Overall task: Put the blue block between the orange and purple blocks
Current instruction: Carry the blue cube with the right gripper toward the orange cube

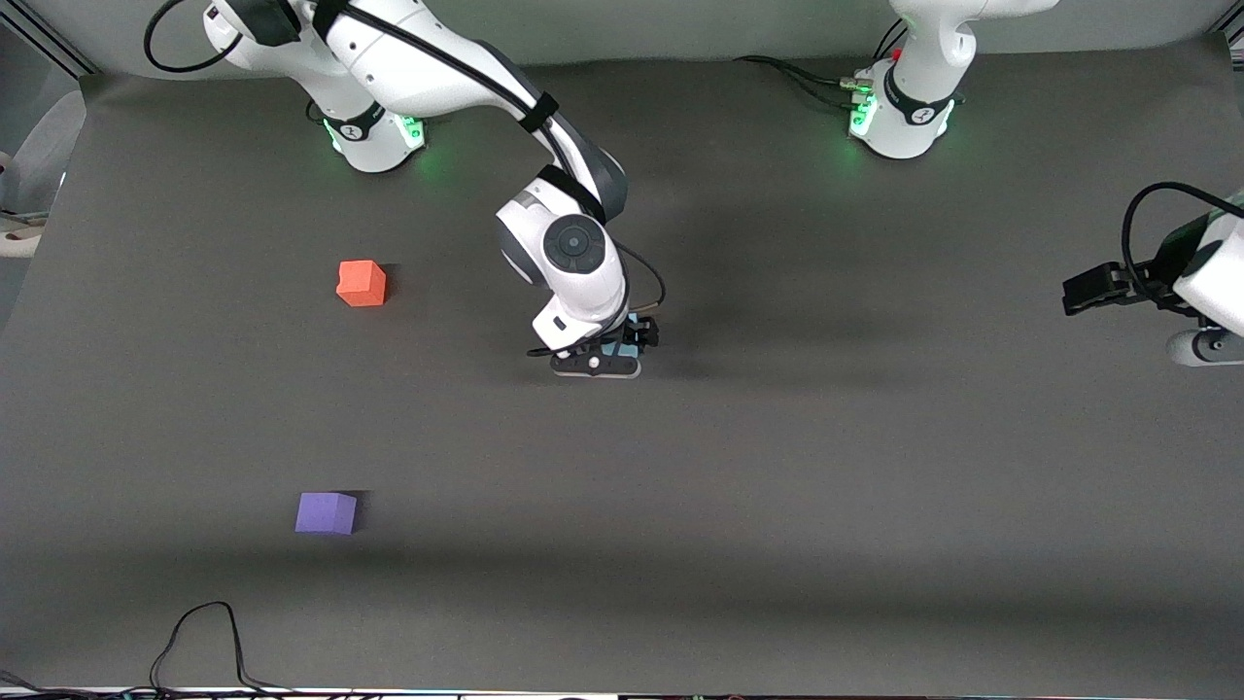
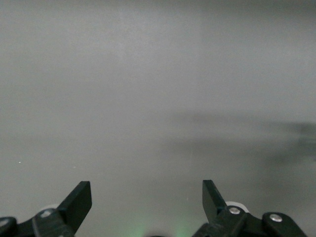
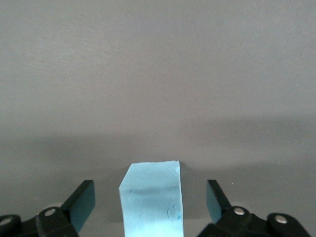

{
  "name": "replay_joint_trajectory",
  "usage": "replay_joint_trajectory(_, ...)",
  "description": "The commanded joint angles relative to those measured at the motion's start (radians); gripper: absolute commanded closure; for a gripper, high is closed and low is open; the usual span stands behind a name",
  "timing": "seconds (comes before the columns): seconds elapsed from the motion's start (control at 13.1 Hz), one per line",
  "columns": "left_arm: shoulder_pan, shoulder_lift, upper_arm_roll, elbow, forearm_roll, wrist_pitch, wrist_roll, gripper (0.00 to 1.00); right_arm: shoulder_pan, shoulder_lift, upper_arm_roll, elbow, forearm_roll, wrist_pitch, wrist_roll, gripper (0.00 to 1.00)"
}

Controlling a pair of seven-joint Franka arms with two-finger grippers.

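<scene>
Dark grey worktop [image 1: 777, 467]: from the front you see the right hand [image 1: 610, 352] low at its middle, over the blue block [image 1: 627, 335]; the orange block [image 1: 362, 283] and purple block [image 1: 326, 512] sit toward the right arm's end. The left hand [image 1: 1088, 290] waits at the other edge. Its wrist view shows fingers [image 2: 79, 202] spread, nothing between. Your right wrist view shows spread fingers [image 3: 81, 202] flanking the blue block [image 3: 153, 197], not touching.

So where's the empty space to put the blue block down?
Bare mat lies between the orange block and the purple block. It is crowded only mid-table, where the open right gripper straddles the blue block. The open left gripper waits aside.
</scene>
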Motion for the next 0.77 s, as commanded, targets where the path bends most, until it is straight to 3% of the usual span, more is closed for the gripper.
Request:
replay_joint_trajectory(0.0, -0.092, -0.090, 0.102, -0.102, -0.021, 0.036, 0.037, 0.00, 0.036, -0.009, -0.015, -0.049, -0.014, 0.049, 0.075, 0.00)
replay_joint_trajectory(0.38, -0.101, -0.084, 0.115, -0.085, -0.025, 0.017, 0.037, 0.00, 0.069, 0.008, -0.017, -0.083, -0.017, 0.085, 0.124, 0.01)
replay_joint_trajectory(0.54, -0.101, -0.084, 0.115, -0.085, -0.027, 0.011, 0.037, 0.00, 0.070, 0.008, -0.018, -0.126, -0.020, 0.136, 0.121, 0.18)
replay_joint_trajectory(0.69, -0.093, -0.084, 0.114, -0.087, -0.030, -0.001, 0.045, 0.00, 0.069, 0.005, -0.018, -0.127, -0.031, 0.139, 0.118, 0.49)
